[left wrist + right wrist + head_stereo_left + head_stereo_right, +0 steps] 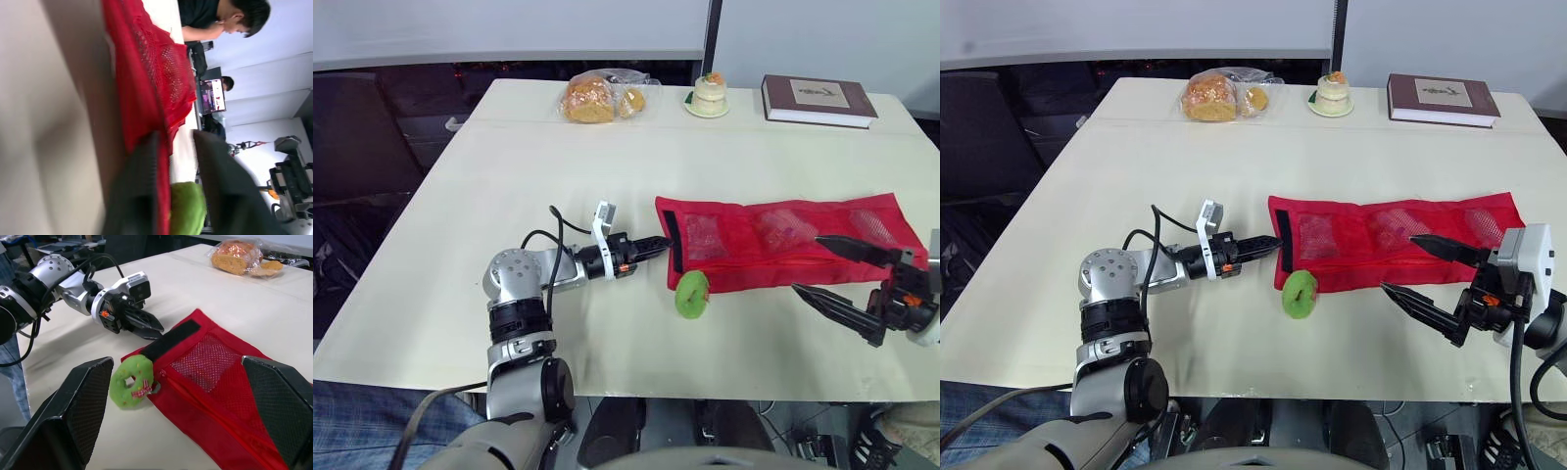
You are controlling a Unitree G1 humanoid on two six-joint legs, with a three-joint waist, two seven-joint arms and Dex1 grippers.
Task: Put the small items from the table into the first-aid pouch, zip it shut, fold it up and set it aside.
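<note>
head cams, pouch: red mesh pouch (783,240) lies flat and unfolded on the worktop (509,176), around 3 o'clock from the middle. Looks like a few bits are inside the mesh.
head cams, zip pull: one green ring (692,294) sits just beside the pouch's 7 o'clock corner.
head cams, left claw: left claw (658,245) comes in from 9 o'clock and is drawn together on the pouch's end by the black strip.
head cams, right claw: right claw (806,264) is spread wide near the pouch's 4 o'clock end, holding nothing.
head cams, far edge: bag of bread (597,98), little cake (710,95) and book (818,100) at 12 to 1 o'clock, well apart.
left wrist cam: the red cloth edge runs in between the fingers (139,196), with the ring just past them.
right wrist cam: both fingers are far apart, with the ring and the pouch's end ahead. The ring touches the cloth.
step: zipping shut, I reckon, with the items already in. Nothing folded, and I can't tell about the zip.
next move: the right claw has to cross to that 7 o'clock corner, come down over the ring and close on it.
</note>
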